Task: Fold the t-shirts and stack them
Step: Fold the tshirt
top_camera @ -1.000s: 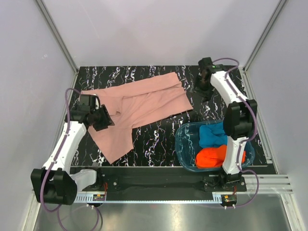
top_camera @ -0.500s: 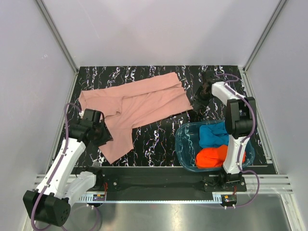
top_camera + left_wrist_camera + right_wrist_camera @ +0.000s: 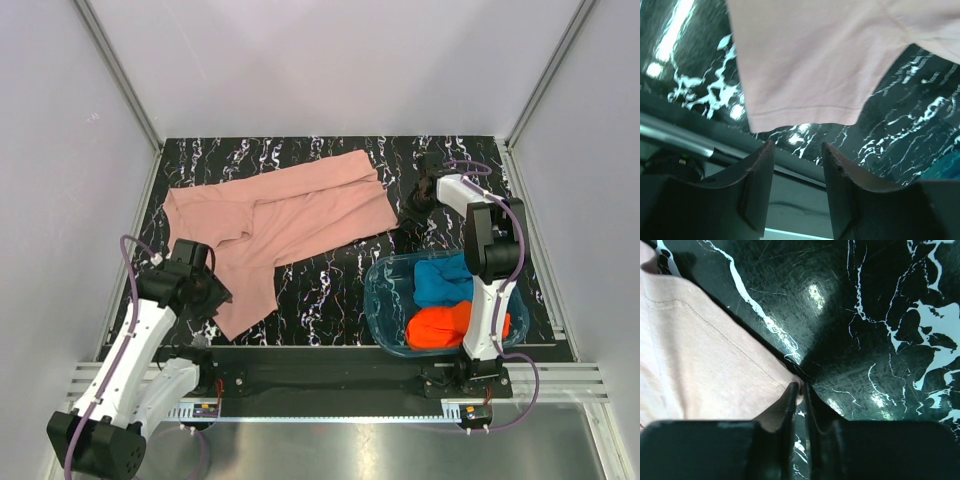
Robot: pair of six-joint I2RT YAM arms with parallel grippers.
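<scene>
pink shirt (image 3: 300,215): spread on desk (image 3: 320,290), 10 to 2 o'clock
right pincer (image 3: 801,390): clamped on its 3 o'clock corner, fold grab I guess
left pincer (image 3: 797,150): open, empty, lined up at 7 o'clock hem

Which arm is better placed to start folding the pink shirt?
Right, probably: the right end effector looks closed on a corner of the pink t-shirt, while the left end effector hangs open just short of its near hem.

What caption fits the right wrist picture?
Right gripper pinches the pink shirt by its corner on the black table.
</scene>
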